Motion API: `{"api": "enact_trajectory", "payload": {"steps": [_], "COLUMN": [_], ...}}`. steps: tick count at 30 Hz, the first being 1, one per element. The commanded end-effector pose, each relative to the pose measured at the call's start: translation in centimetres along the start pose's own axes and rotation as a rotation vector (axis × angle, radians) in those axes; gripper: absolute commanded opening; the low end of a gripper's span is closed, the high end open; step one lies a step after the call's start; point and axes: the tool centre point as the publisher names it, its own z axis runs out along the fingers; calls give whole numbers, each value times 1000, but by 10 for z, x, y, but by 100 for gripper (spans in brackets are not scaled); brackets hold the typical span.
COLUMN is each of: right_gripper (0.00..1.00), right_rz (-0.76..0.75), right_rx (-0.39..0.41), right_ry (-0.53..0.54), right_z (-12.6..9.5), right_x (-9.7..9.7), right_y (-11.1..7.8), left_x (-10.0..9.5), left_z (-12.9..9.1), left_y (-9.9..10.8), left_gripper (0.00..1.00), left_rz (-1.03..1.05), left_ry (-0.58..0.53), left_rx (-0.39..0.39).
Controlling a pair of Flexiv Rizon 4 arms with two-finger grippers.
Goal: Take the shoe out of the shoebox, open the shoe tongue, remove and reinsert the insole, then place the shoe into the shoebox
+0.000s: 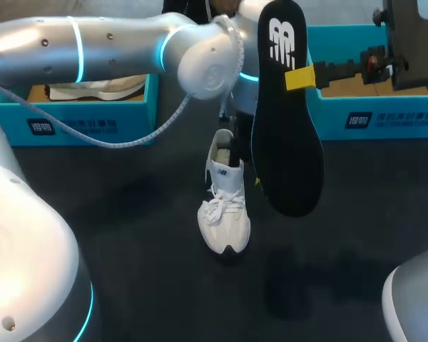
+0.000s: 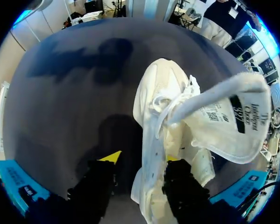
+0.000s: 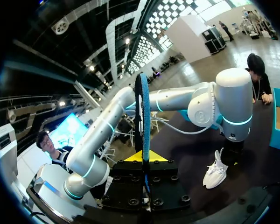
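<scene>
right gripper [image 1: 301, 77] is closed on the black insole [image 1: 289, 142], holding it up in the air, well above the table [image 1: 128, 214]. in the head view its yellow tips pinch the insole's side edge a little below the upper end, and the insole hangs lengthwise, with its white-marked end up and its rounded end down. in the right wrist view the insole [image 3: 142, 116] shows edge-on, standing straight up from between the two yellow tips of the right gripper [image 3: 143, 158].

left gripper [image 2: 142, 157] stands open at the heel end of the white shoe [image 2: 161, 130]. its two yellow-tipped fingers [image 2: 111, 156] are spread, with the shoe's heel side between them. one finger is clear of the shoe with a dark gap showing, and the other lies against it. the shoe's tongue [image 2: 224, 116] is folded up and away from the opening, its printed label facing out.

in the head view the shoe [image 1: 225, 206] rests on the dark table near the middle, outside both boxes, toe pointing toward the near edge, white laces loose over the front. the left arm reaches in from the left and comes down over the heel.

two blue shoeboxes sit along the far edge, well apart from the shoe: the left shoebox [image 1: 93, 125], with something pale inside, and the right shoebox [image 1: 385, 117], behind the raised insole.
</scene>
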Motion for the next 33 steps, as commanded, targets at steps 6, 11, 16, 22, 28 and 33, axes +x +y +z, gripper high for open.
{"api": "enact_trajectory", "payload": {"steps": [6, 11, 16, 22, 28, 33], "right_gripper": [0, 0, 0, 0, 0, 0], "right_rz": [1, 1, 1, 1, 70, 171], "right_rx": [6, 6, 6, 6, 8, 11], "right_ry": [0, 0, 0, 0, 13, 53], "right_z": [3, 3, 3, 3, 4, 1], "right_x": [-1, -1, -1, -1, -16, -38], "right_y": [4, 4, 4, 4, 14, 23], "left_x": [24, 27, 31, 39, 51, 61], "left_z": [-43, -63, -85, -126, -157, -176], "left_y": [4, 6, 11, 12, 3, -9], "left_gripper": [100, 100, 100, 100, 100, 100], "left_rz": [-65, -87, -100, -92, -65, -46], "left_ry": [-271, -400, -514, -668, -791, -900], "left_rx": [1, -1, -25, -50, -75, -96]}}
